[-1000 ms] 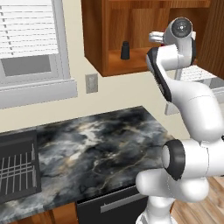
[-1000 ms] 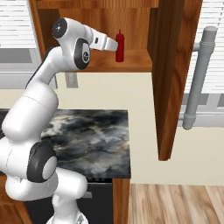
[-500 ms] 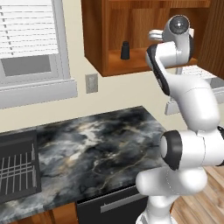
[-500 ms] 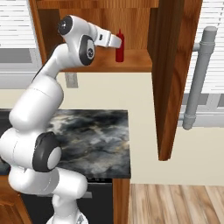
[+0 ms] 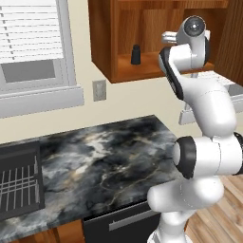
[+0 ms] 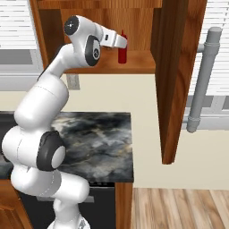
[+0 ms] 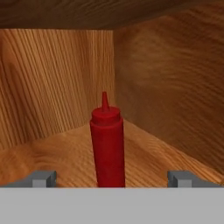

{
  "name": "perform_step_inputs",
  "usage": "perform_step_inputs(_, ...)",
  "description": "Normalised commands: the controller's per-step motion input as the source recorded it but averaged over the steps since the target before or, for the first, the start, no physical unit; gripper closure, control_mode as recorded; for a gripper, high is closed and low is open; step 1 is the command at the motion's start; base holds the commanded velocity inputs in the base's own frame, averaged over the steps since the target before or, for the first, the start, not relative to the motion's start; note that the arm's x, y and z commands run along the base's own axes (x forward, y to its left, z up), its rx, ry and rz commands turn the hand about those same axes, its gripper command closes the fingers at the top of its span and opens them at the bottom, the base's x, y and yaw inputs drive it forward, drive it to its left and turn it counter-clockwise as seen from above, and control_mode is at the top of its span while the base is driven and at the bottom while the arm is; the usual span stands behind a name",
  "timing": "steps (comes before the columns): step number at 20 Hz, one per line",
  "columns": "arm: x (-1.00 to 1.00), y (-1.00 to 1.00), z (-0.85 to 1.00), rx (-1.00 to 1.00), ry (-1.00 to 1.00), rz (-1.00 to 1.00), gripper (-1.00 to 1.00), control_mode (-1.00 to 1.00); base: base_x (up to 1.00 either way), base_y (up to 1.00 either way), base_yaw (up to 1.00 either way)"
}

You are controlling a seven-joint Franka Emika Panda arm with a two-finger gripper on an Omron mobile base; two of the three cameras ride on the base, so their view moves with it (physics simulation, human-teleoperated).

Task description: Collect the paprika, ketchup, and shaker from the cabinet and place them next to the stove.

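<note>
The ketchup (image 7: 107, 148), a slim red squeeze bottle with a pointed nozzle, stands upright on the wooden shelf of the cabinet (image 7: 52, 78), near its back corner. My gripper (image 7: 112, 179) is open, and the bottle rises between its two fingertips (image 7: 43, 178) without touching them. From the right base view the gripper (image 6: 123, 43) reaches into the cabinet (image 6: 138, 62) right at the ketchup (image 6: 122, 53). The shaker (image 5: 135, 54), small and dark, stands further left on the same shelf, apart from the gripper (image 5: 165, 36). The paprika and the stove are out of view.
The cabinet's open door (image 6: 179, 80) hangs to the right of the arm. Below lies a dark marble counter (image 5: 104, 161) with a black wire rack (image 5: 19, 185) at its left end. A grey vertical bar (image 6: 203, 80) stands at the far right.
The hand has pushed deeper into the cabinet, closing in on the ketchup. The jaws stayed open, and the bottle and shaker have not moved.
</note>
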Motion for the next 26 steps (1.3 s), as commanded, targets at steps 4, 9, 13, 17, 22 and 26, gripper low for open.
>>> perform_step_inputs(4, 0.34, 0.0, 0.0, 0.0, 0.0, 0.0, -1.0, -1.0, 0.0, 0.0, 0.0)
perform_step_inputs(9, 0.21, -0.05, 0.0, 0.0, 0.0, 0.0, -1.0, -1.0, 0.0, 0.0, 0.0)
perform_step_inputs(13, 0.05, -0.15, 0.0, 0.0, 0.0, 0.0, -1.0, -1.0, 0.0, 0.0, 0.0)
perform_step_inputs(17, 0.11, -0.13, 0.0, 0.0, 0.0, 0.0, -1.0, -1.0, 0.0, 0.0, 0.0)
perform_step_inputs(22, 0.16, -0.03, 0.0, 0.0, 0.0, 0.0, -1.0, -1.0, 0.0, 0.0, 0.0)
perform_step_inputs(26, 0.19, 0.0, 0.0, 0.0, 0.0, 0.0, -1.0, -1.0, 0.0, 0.0, 0.0)
